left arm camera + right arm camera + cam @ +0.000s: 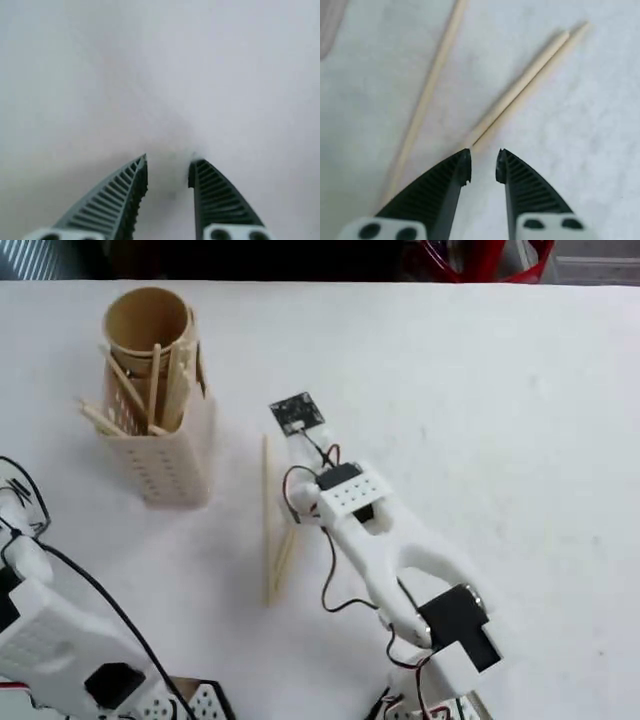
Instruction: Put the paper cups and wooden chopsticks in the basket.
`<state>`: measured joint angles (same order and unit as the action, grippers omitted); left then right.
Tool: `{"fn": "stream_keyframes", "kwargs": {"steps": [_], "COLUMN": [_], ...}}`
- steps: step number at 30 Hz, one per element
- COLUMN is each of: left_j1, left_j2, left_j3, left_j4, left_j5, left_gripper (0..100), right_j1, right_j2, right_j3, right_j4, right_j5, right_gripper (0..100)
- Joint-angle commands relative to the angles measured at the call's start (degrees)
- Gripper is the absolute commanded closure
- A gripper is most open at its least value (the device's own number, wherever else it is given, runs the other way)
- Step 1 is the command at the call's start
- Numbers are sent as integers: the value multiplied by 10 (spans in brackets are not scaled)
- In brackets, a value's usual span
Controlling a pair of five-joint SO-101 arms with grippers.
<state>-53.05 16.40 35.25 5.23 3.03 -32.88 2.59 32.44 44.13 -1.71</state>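
Wooden chopsticks (265, 520): three loose ones on the bench (500, 390) just beside the basket (170, 470). There are maybe five more inside the basket with one cup (148, 320). Right tool (482, 165) is narrow and empty at the tips of a touching pair. I reckon it could pinch one and roll the other away. Left tool (167, 170) is slightly open, empty too.
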Motion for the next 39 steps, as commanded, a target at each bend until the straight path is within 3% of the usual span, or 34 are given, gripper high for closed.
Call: {"fn": "stream_keyframes", "kwargs": {"steps": [1, 6, 13, 27, 34, 39], "left_j1": [-22, -50, -52, -52, -52, -52], "left_j2": [-4, -3, -3, 0, -3, -3], "left_j3": [-82, -98, -97, -97, -98, -98], "left_j4": [55, 99, 101, 117, 136, 137], "left_j5": [5, 6, 6, 6, 6, 6], "left_gripper": [845, 845, 845, 846, 846, 846], "right_j1": [-12, -33, -24, 105, 92, 84], "right_j2": [-7, 15, 50, 50, 50, 80], "right_j3": [-23, -25, -25, -87, -86, -91], "right_j4": [-8, -11, -6, 118, 111, 110], "right_j5": [-4, -4, -4, 3, 115, 96], "right_gripper": [899, 899, 902, 899, 904, 900]}}
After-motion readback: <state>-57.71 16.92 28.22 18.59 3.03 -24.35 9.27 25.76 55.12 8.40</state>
